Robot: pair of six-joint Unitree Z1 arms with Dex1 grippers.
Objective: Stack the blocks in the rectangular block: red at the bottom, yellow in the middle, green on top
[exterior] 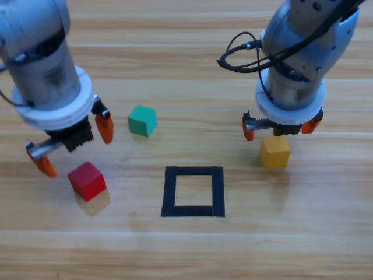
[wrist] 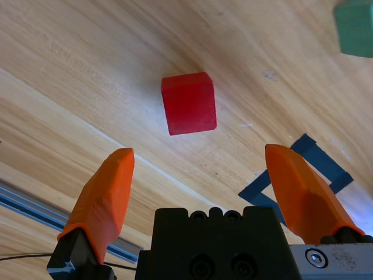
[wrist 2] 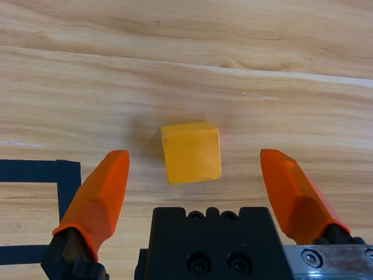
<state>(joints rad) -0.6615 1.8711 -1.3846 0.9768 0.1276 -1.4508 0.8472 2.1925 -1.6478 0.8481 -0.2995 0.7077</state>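
**Both grippers spread above their cubes, square unfilled**

The left gripper hangs with its jaws wide apart just above and to the far side of the red cube. In the left wrist view the red cube sits ahead of the fingertips, roughly centred between them but not yet inside the gap. The right gripper is likewise spread open, right over the far side of the yellow cube; its wrist view shows the yellow cube between the two jaws, apart from both.

The green cube rests on the table to the far left of the black square, just right of the left gripper. The square lies between red and yellow, nearer the camera than green, and holds nothing.

All three cubes look small, stiff and light, with flat smooth faces. They should take a firm pinch without harm, though a smooth face could slip or twist if caught at a corner. The best hold is probably on two opposite side faces, square-on and about mid-height. Red sits nearly square to the jaw line, so the left wrist may need little or no rotation first.
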